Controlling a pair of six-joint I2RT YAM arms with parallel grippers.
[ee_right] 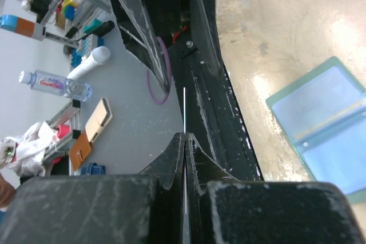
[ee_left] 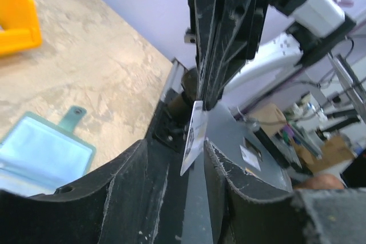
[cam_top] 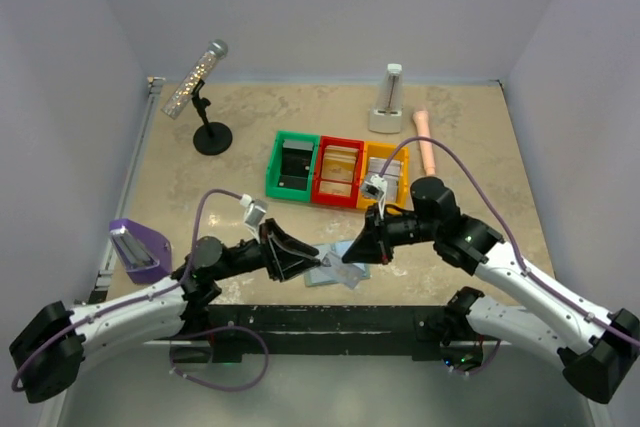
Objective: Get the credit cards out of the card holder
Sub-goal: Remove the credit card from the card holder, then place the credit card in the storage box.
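The card holder [cam_top: 324, 277] lies open on the table near the front edge, pale blue panels up. It also shows in the left wrist view [ee_left: 40, 152] and the right wrist view [ee_right: 326, 130]. My right gripper [cam_top: 347, 254] is shut on a thin pale credit card, seen edge-on in its wrist view [ee_right: 185, 110], and holds it above the holder. In the left wrist view the card [ee_left: 194, 138] hangs from the right gripper's fingers [ee_left: 223, 38] and its free end sits between my left gripper's [ee_left: 177, 152] spread fingers. The left gripper [cam_top: 316, 259] is open and faces the right one.
Green [cam_top: 292, 167], red [cam_top: 338, 172] and yellow [cam_top: 385, 172] bins stand in a row behind the grippers. A microphone on a black stand [cam_top: 205, 107] is at the back left, a white device [cam_top: 386, 107] and a pink object [cam_top: 425, 142] at the back right. A purple object [cam_top: 140, 250] sits at the left edge.
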